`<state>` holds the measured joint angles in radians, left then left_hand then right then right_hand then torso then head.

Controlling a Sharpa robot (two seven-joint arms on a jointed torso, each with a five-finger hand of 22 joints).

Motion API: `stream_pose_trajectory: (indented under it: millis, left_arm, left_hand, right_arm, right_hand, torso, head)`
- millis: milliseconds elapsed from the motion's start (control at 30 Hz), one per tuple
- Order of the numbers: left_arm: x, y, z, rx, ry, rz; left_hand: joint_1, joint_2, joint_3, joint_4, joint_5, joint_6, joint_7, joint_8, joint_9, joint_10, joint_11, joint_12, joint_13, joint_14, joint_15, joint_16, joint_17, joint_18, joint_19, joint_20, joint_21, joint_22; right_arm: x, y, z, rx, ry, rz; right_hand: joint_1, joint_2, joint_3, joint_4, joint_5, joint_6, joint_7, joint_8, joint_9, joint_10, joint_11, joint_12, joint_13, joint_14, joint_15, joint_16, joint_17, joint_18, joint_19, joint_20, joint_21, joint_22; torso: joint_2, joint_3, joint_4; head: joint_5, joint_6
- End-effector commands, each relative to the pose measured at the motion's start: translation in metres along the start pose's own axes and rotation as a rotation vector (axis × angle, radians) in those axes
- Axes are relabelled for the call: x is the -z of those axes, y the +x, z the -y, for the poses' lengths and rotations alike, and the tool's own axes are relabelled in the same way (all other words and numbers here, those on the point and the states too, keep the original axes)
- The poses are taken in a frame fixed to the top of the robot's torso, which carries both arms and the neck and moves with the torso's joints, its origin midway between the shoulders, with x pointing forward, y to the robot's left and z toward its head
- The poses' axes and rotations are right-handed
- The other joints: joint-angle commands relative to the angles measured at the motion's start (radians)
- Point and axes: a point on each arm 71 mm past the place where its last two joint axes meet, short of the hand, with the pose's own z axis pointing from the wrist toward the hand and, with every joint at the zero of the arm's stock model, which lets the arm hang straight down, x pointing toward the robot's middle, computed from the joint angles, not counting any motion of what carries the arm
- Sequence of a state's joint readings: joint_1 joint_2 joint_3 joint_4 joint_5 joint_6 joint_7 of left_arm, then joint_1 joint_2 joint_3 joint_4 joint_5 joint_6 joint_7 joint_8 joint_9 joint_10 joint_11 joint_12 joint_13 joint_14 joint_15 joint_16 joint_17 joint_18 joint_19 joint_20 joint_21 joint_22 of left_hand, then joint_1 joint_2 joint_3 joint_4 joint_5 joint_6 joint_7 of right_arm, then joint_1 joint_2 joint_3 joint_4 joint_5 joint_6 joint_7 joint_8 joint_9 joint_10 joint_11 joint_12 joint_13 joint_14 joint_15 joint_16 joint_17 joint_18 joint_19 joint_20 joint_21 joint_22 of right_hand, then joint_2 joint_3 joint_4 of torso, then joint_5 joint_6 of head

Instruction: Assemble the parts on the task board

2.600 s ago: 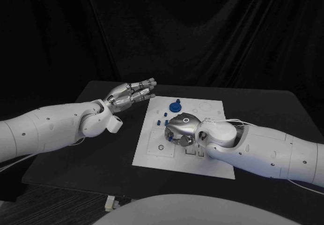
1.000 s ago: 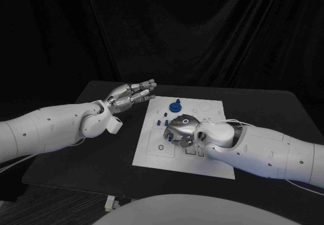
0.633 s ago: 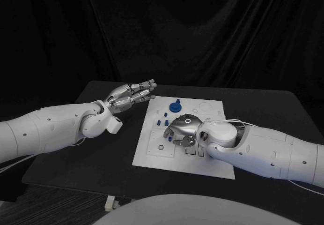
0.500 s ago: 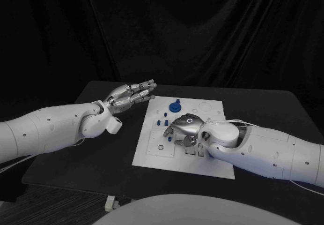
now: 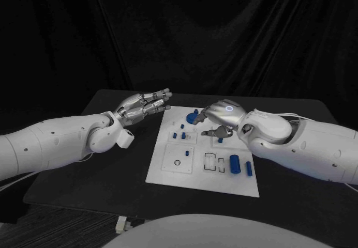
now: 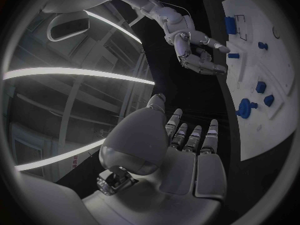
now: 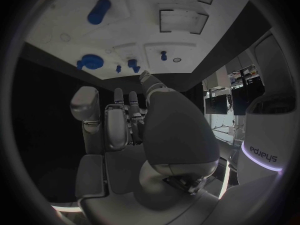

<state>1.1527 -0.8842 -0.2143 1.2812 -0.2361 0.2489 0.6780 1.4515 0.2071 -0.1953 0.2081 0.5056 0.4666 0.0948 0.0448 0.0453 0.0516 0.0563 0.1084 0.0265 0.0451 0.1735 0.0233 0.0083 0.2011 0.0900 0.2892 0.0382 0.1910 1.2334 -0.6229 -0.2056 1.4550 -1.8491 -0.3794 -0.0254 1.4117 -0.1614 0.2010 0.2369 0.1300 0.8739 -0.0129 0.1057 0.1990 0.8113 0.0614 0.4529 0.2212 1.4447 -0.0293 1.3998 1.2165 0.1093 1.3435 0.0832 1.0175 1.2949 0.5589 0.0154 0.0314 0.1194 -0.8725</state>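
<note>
On the near half of the task board (image 5: 168,173) we now see what the right hand was covering half a second ago: a blue cylinder (image 5: 234,164) lying by the outlined slots (image 5: 214,162), a thinner blue bar (image 5: 248,168) just beside it, and a small ring mark (image 5: 177,163) in the square to the left. The right hand (image 5: 221,120) has lifted off and pulled back toward the far right of the board; its fingers (image 5: 221,133) are curled in loosely, and we cannot tell whether anything small sits between them. Past it, small blue pegs (image 5: 180,136) stand mid-board and a round blue part (image 5: 194,117) sits near the far edge. The left hand (image 5: 143,105) hasn't moved, hovering off the far left corner with fingers straight, together, holding nothing. We judge one placement done and more parts left to seat
</note>
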Motion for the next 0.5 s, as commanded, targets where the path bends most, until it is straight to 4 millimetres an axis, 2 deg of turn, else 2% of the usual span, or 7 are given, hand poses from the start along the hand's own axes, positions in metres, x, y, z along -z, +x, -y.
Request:
stream_pose_trajectory:
  millis: [33,167,200,333,367,400,500]
  left_arm:
    - [0.002,0.000,0.005,0.012,0.076,-0.002]
    - [0.003,-0.002,0.005,0.008,0.076,0.005]
    - [0.003,-0.002,0.006,0.007,0.076,0.007]
    - [0.004,-0.003,0.006,0.004,0.075,0.011]
    - [0.005,-0.004,0.006,0.003,0.075,0.013]
    - [0.005,-0.004,0.006,0.003,0.075,0.014]
    - [0.006,-0.004,0.006,0.002,0.074,0.015]
  left_hand:
    - [0.009,0.004,0.021,-0.012,0.015,0.005,0.003,0.013,0.005,-0.005,0.010,0.016,-0.002,-0.001,-0.004,0.010,0.006,-0.025,-0.016,-0.009,0.000,-0.025]
    - [0.009,0.003,0.022,-0.013,0.015,-0.001,0.001,0.012,0.005,-0.006,0.009,0.016,-0.002,-0.008,-0.014,0.007,0.005,-0.024,-0.025,-0.014,-0.005,-0.037]
    - [0.009,0.003,0.023,-0.013,0.015,-0.014,-0.003,0.009,0.003,-0.005,0.005,0.018,-0.002,-0.010,-0.020,0.006,0.005,-0.023,-0.027,-0.017,-0.006,-0.040]
    - [0.007,0.001,0.023,-0.013,0.016,-0.036,-0.012,0.004,0.001,-0.005,-0.003,0.019,-0.002,-0.016,-0.032,0.002,0.003,-0.022,-0.035,-0.022,-0.010,-0.053]
    - [0.007,0.001,0.023,-0.013,0.016,-0.043,-0.015,0.003,0.000,-0.005,-0.005,0.018,-0.002,-0.019,-0.034,0.000,0.002,-0.022,-0.037,-0.023,-0.011,-0.057]
    - [0.006,0.001,0.023,-0.013,0.015,-0.052,-0.018,0.001,-0.001,-0.005,-0.006,0.018,-0.002,-0.021,-0.036,-0.001,0.002,-0.022,-0.038,-0.023,-0.012,-0.059]
    - [0.005,0.000,0.022,-0.013,0.016,-0.069,-0.027,-0.002,-0.003,-0.006,-0.010,0.017,-0.002,-0.024,-0.039,-0.003,0.001,-0.022,-0.041,-0.025,-0.013,-0.063]
  right_arm:
    - [0.009,-0.018,0.013,-0.069,0.022,0.139]
    - [0.020,-0.023,0.029,-0.077,0.070,0.148]
    - [0.024,-0.023,0.034,-0.079,0.086,0.140]
    - [0.034,-0.020,0.048,-0.084,0.147,0.086]
    - [0.037,-0.019,0.051,-0.085,0.167,0.068]
    - [0.040,-0.018,0.055,-0.085,0.184,0.052]
    - [0.045,-0.013,0.061,-0.087,0.217,0.016]
  right_hand:
    - [0.009,0.018,0.020,0.009,0.018,0.049,0.002,0.025,-0.008,0.091,-0.006,0.033,0.015,0.017,-0.008,0.009,0.019,-0.011,0.030,-0.007,0.040,0.147]
    - [0.024,0.010,0.049,0.030,0.033,0.066,0.019,0.015,-0.024,0.207,-0.012,0.014,-0.019,0.022,0.001,0.004,0.014,-0.013,0.036,-0.004,0.040,0.147]
    - [0.021,0.005,0.050,0.036,0.028,0.071,0.029,0.014,-0.027,0.221,-0.011,0.006,-0.026,0.022,0.003,0.003,0.013,-0.013,0.037,-0.002,0.039,0.147]
    - [0.008,-0.007,0.043,0.046,0.007,0.076,0.038,0.012,-0.031,0.229,-0.009,-0.009,-0.036,0.021,0.005,0.002,0.010,-0.013,0.036,0.001,0.037,0.147]
    - [0.000,-0.010,0.038,0.048,-0.009,0.071,0.035,0.008,-0.034,0.221,-0.007,-0.016,-0.040,0.019,0.003,-0.001,0.006,-0.011,0.034,-0.001,0.032,0.146]
    - [-0.019,-0.014,0.026,0.050,-0.029,0.072,0.042,0.005,-0.036,0.199,-0.001,-0.031,-0.046,0.023,0.002,0.003,0.014,-0.013,0.038,-0.002,0.040,0.149]
    - [-0.023,-0.014,0.021,0.048,-0.033,0.075,0.044,0.005,-0.038,0.179,0.002,-0.042,-0.050,0.039,-0.001,0.025,0.053,-0.021,0.059,-0.003,0.089,0.161]
  torso:
    - [0.000,0.0000,0.0009]
    - [0.000,-0.0001,0.0002]
    - [0.001,-0.0001,0.0004]
    - [0.000,-0.0004,0.0010]
    - [0.000,-0.0006,0.0009]
    - [0.000,-0.0007,0.0011]
    - [-0.002,-0.0016,0.0007]
  head:
    - [0.000,0.000]
    - [-0.004,0.000]
    - [-0.006,0.000]
    - [-0.009,0.000]
    - [-0.008,0.000]
    - [-0.009,0.000]
    - [-0.010,0.000]
